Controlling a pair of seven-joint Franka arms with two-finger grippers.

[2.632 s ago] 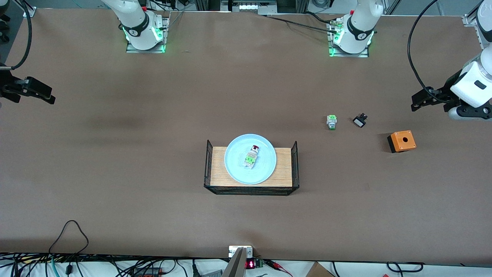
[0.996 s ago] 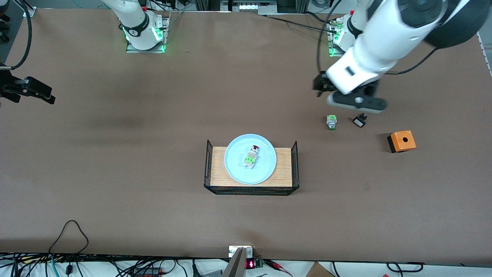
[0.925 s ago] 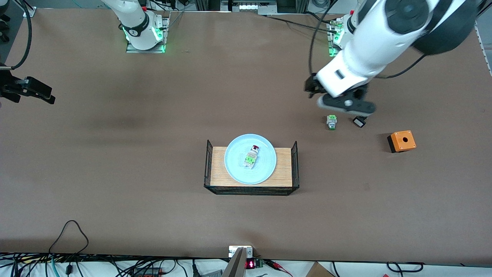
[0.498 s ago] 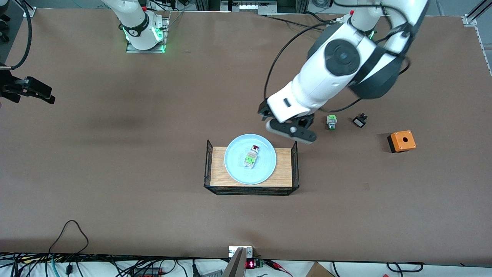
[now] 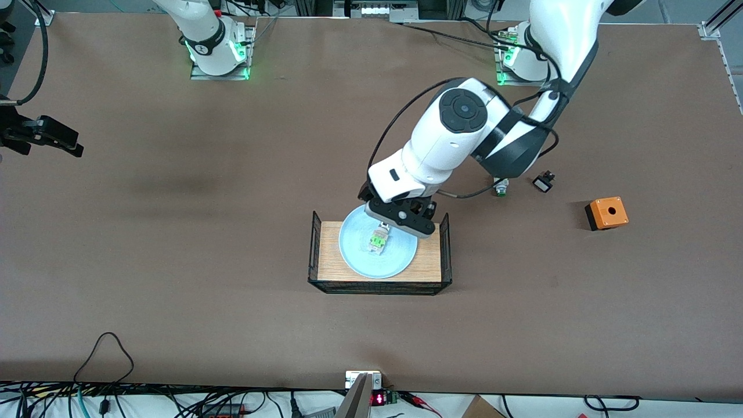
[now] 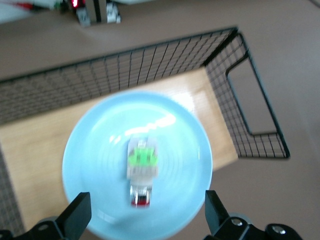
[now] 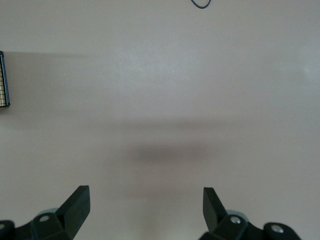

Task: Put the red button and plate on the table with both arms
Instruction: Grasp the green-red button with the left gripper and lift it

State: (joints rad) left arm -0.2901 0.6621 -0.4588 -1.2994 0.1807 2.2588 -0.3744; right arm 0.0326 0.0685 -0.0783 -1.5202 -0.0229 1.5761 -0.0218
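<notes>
Red button (image 6: 141, 167) on plate (image 6: 95, 150) in mesh-ended rack (image 5: 432, 255), left gripper (image 6: 142, 220) wide open above, right gripper (image 7: 145, 210) open, waiting.

left pincer (image 5: 390, 221) swung in from table's end, now over plate (image 5: 354, 255), fingers spread above red button (image 6: 141, 170)

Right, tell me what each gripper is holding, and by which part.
Nothing is held. The left gripper hangs open over the red button lying on the plate. The right gripper waits open over bare table.
</notes>
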